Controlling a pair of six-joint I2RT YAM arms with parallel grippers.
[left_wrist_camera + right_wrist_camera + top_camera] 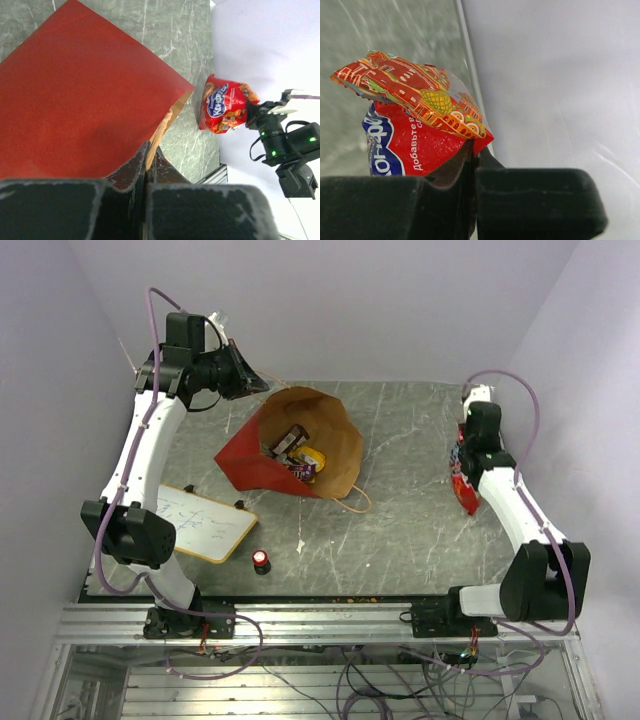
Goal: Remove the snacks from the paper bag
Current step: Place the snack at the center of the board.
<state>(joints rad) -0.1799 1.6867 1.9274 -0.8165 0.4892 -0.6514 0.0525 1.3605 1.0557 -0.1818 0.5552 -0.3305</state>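
Note:
The red paper bag (300,440) is at the table's middle left, its brown mouth open toward the camera. Several small bars (295,452) in brown, yellow and purple wrappers sit inside it. My left gripper (250,380) is shut on the bag's back rim; in the left wrist view (148,152) the paper edge runs between the closed fingers, with the bag's red wall (75,100) beyond. My right gripper (466,440) is shut on a corner of the red chip bag (464,485) at the far right edge; it also shows in the right wrist view (415,130) and the left wrist view (225,105).
A wood-framed whiteboard (205,523) lies at the front left. A small red-topped black knob (260,561) stands near the front edge. The bag's string handle (355,502) sticks out over the grey table (400,530). The wall is close behind the right gripper.

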